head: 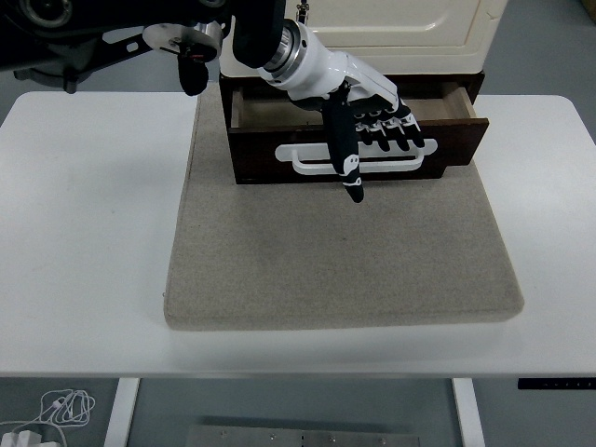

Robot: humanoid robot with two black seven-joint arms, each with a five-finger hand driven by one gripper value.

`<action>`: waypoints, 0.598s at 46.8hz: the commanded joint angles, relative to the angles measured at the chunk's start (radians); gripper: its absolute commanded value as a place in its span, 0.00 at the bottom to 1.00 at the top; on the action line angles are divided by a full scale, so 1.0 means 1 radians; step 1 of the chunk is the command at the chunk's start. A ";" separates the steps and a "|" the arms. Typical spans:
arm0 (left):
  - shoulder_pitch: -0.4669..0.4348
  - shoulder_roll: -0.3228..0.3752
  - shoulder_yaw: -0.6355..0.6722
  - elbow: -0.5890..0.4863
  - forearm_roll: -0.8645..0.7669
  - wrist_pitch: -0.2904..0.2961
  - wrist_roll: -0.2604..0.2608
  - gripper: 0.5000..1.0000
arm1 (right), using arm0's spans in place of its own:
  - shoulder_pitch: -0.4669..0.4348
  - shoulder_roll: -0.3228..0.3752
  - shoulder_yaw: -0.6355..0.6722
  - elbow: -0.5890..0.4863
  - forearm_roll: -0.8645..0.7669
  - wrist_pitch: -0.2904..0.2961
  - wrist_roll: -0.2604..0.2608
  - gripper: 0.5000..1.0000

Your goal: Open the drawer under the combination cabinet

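The dark wooden drawer (461, 140) under the cream cabinet (400, 28) stands pulled out, and its bare inside shows behind the front panel. A white bar handle (307, 168) runs across that panel. My left hand (377, 140) reaches in from the upper left and hovers over the middle of the drawer front. Its fingers (410, 138) are stretched out above the handle and do not wrap it. The thumb (349, 172) points down across the handle. The hand is open and holds nothing.
The cabinet sits at the back of a grey felt mat (345, 261) on the white table (84, 233). White cables (60, 408) lie on the floor at the lower left.
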 commanded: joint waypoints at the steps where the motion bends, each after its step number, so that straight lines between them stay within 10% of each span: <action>1: 0.002 -0.005 0.005 0.002 0.002 0.026 0.000 0.99 | 0.000 0.000 0.000 0.000 0.000 0.000 0.000 0.86; 28: 0.023 -0.008 0.011 -0.003 0.012 0.030 0.002 1.00 | 0.000 0.000 0.000 0.000 0.000 0.000 0.000 0.86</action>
